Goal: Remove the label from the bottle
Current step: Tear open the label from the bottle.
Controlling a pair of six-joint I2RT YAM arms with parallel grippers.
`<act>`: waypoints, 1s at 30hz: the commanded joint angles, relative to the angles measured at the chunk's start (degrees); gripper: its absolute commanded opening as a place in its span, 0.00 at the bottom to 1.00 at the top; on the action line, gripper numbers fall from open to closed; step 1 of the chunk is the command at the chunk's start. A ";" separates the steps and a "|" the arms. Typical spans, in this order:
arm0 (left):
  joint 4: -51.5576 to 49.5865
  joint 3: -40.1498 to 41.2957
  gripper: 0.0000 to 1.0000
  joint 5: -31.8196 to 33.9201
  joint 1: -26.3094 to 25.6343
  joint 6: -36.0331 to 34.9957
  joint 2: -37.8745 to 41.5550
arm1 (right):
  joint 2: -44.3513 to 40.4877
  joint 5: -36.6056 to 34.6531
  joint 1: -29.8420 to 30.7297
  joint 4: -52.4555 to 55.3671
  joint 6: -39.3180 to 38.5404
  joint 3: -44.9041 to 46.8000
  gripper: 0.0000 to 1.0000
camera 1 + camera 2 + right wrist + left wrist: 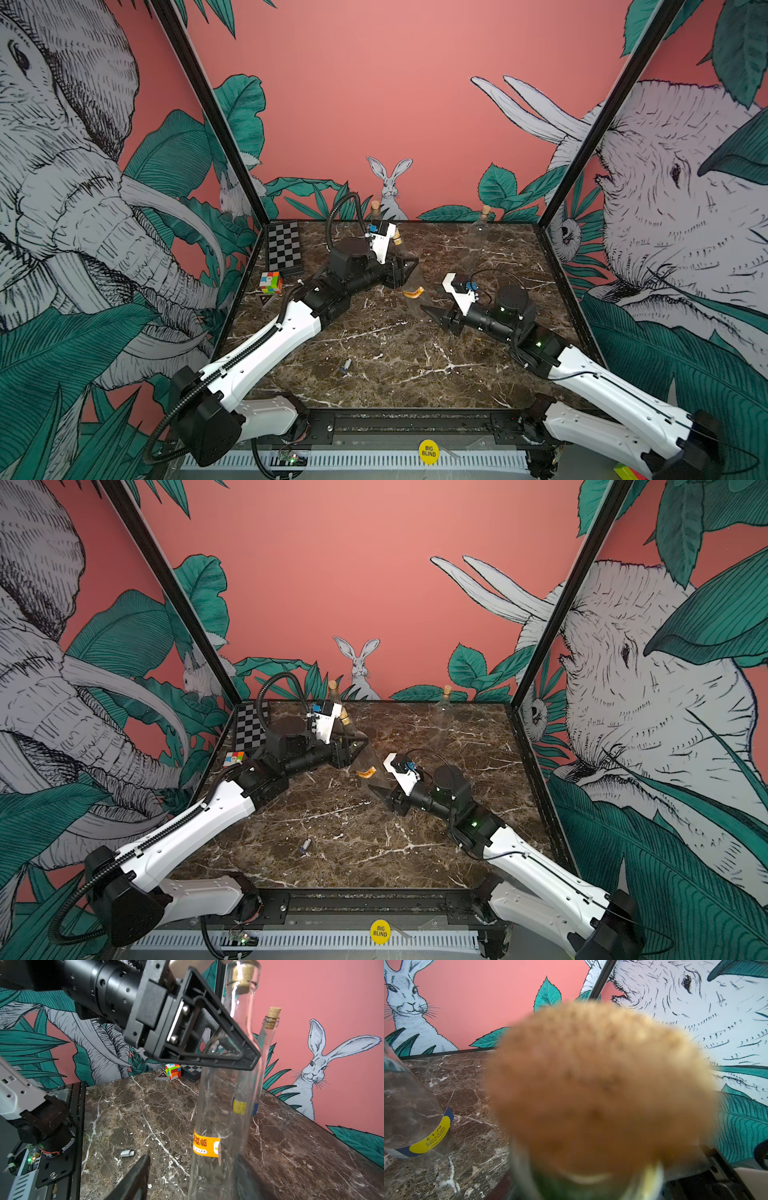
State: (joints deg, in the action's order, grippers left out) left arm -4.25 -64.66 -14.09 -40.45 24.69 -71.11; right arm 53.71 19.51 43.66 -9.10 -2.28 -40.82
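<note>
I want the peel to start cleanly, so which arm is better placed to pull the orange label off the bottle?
Right. The right fingers stand open just short of the bottle near the orange label; the left fingers grip the bottle higher up, steadying it.

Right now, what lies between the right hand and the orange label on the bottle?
Only open air: in the right wrist view the open right hand points at the bottle, and the orange label sits a short way beyond its fingertips.
</note>
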 commanded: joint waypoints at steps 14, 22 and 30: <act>6.80 0.59 0.00 -1.38 -0.07 1.85 3.17 | 5.43 -6.28 1.59 -3.38 -2.77 -3.06 0.44; 7.19 0.68 0.00 -1.34 -0.07 2.08 3.17 | 6.66 -7.07 1.56 -3.67 -2.37 -3.38 0.39; 7.68 0.62 0.00 -1.47 -0.15 2.20 2.87 | 7.63 -7.78 1.58 -4.09 -1.32 -3.57 0.29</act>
State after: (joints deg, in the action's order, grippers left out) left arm -2.22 -63.77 -14.33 -40.42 25.93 -71.09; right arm 60.84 12.51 44.91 -10.11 -4.45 -43.03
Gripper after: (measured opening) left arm 0.577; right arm 0.293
